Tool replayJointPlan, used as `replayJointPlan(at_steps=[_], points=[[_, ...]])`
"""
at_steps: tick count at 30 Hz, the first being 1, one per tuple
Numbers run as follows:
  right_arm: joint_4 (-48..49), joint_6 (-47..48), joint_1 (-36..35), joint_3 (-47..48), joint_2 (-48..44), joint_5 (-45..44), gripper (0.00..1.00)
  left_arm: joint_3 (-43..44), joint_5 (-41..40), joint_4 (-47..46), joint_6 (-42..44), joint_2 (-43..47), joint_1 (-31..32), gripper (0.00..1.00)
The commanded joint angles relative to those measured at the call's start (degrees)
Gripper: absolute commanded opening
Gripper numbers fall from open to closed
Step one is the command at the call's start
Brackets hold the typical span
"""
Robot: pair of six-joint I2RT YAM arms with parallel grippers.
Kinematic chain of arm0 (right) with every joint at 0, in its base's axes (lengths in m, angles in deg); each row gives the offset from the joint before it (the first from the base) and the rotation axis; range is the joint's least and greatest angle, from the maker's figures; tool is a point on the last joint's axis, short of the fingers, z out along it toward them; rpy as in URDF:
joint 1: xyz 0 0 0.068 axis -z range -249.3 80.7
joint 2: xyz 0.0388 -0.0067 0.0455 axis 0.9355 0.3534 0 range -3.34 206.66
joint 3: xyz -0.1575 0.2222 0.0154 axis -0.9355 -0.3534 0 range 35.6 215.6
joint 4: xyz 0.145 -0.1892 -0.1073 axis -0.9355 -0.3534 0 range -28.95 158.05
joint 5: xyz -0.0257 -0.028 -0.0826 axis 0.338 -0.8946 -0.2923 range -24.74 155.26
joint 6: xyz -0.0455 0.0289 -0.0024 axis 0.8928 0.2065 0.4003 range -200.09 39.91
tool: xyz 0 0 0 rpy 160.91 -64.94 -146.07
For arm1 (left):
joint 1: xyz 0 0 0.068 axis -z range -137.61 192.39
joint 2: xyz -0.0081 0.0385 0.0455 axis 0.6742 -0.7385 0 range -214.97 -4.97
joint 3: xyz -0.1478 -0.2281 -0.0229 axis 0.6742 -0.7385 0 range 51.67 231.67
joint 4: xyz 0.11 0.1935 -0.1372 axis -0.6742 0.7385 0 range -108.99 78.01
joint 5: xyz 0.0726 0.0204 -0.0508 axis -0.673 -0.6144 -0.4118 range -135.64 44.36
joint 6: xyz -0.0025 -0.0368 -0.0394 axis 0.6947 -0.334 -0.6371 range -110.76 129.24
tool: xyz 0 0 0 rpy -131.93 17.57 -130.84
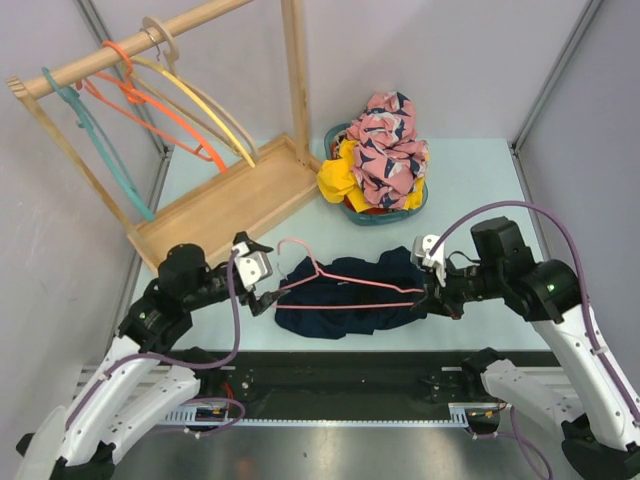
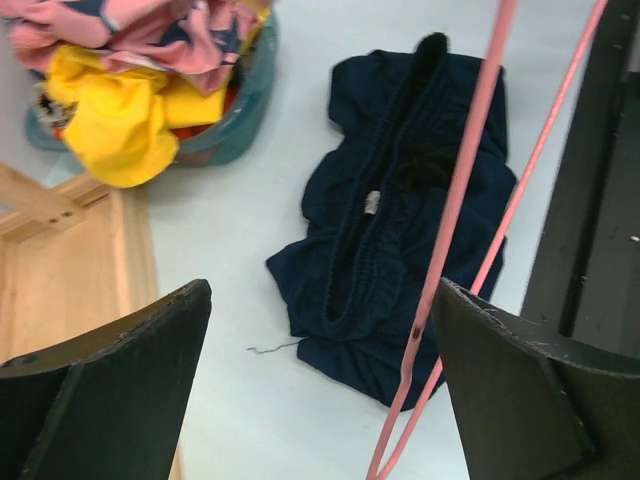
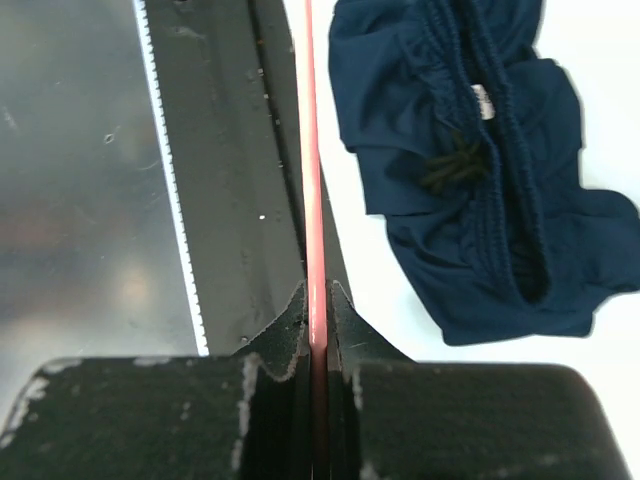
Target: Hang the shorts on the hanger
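The dark navy shorts (image 1: 345,312) lie crumpled on the pale table between my two arms, waistband showing (image 2: 400,220) (image 3: 480,180). The thin pale-pink hanger (image 1: 352,279) stretches across above them, hook toward the far left. My right gripper (image 1: 428,297) is shut on the hanger's right end; in the right wrist view the pink rod (image 3: 313,180) runs straight out from between the closed jaws (image 3: 317,295). My left gripper (image 1: 264,297) stands wide open at the hanger's left corner. That corner (image 2: 450,230) sits between the fingers (image 2: 320,290), close to the right finger (image 2: 530,390).
A teal basket (image 1: 418,200) heaped with a pink floral garment (image 1: 388,135) and a yellow one (image 1: 340,178) stands behind the shorts. A wooden rack (image 1: 220,200) at the back left carries orange, yellow and teal hangers. A black rail (image 1: 350,375) runs along the near edge.
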Motion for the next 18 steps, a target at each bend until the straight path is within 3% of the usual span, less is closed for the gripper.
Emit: replayJointPlan(at_steps=[1, 4, 5, 7, 10, 11, 13, 14, 17, 18], points=[[1.33, 0.76, -1.69, 0.13, 0.53, 2.74, 0.00, -0.72, 8.76, -1.02, 4.03, -3.22, 0.22, 0.92], [1.68, 0.67, -2.74, 0.04, 1.14, 2.12, 0.00, -1.16, 11.04, 0.03, 5.08, -5.15, 0.23, 0.80], [2.12, 0.41, -2.92, 0.13, 1.23, 1.77, 0.00, -1.07, 11.66, 0.64, 5.44, -5.59, 0.23, 0.68], [2.47, 0.50, -3.27, 0.13, 1.75, 1.07, 0.00, -1.25, 13.42, 1.96, 5.01, -6.03, 0.23, 0.56], [4.49, 0.06, -3.54, 0.04, 2.63, 0.89, 0.00, -1.51, 15.97, 3.02, 3.34, -6.03, 0.31, 0.25], [5.11, -0.38, -3.54, -0.05, 2.90, 0.72, 0.02, -1.95, 16.06, 2.93, 2.20, -6.12, 0.40, 0.01], [7.21, -2.74, -3.97, 0.04, 3.51, -0.77, 0.15, -2.13, 16.06, 3.46, 0.36, -6.04, 0.40, 0.00], [7.92, -3.97, -4.15, 0.04, 3.95, -1.65, 0.38, -2.56, 15.63, 3.72, 0.08, -5.60, 0.40, 0.00], [10.91, -9.34, -4.94, 0.13, 4.48, -5.61, 0.84, -3.70, 11.41, 3.37, 0.08, -3.31, 0.40, 0.00], [11.35, -10.30, -5.29, 0.30, 4.66, -6.57, 0.90, -3.88, 10.71, 3.46, 0.60, -2.96, 0.40, 0.00]])
